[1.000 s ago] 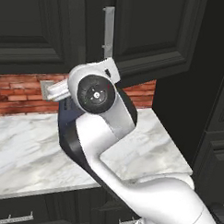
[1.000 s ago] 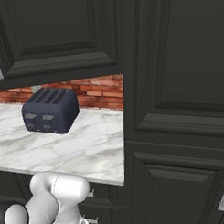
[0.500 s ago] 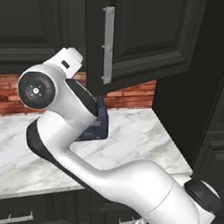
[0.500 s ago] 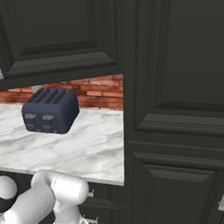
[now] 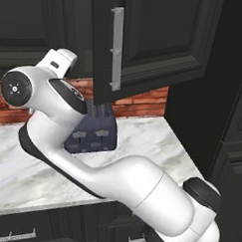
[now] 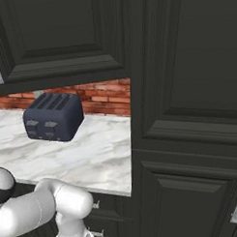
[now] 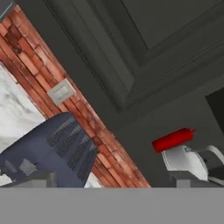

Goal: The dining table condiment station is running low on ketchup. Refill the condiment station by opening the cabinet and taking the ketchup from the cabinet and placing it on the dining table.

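**Cabinet door ajar, ketchup on the shelf inside**

Left base view: the cabinet (image 5: 161,40) door hangs ajar above the marble counter (image 5: 142,139), its silver bar handle (image 5: 116,48) along the door's left edge. The white arm bends left across the counter, partly covering a dark blue toaster (image 5: 95,134) that stands near the counter's back edge, by the brick wall (image 5: 144,99).

Right base view: the toaster (image 6: 53,117) sits at the counter's (image 6: 92,155) back left, well apart from the tall black panels at the counter's right end.

Hand view: rolled sideways. The ketchup (image 7: 173,139) stands inside the opened cabinet, on its shelf just beside a white vessel (image 7: 183,162). The gripper (image 7: 111,179) has its fingers wide apart, empty. The toaster (image 7: 52,151) lies below the brick.
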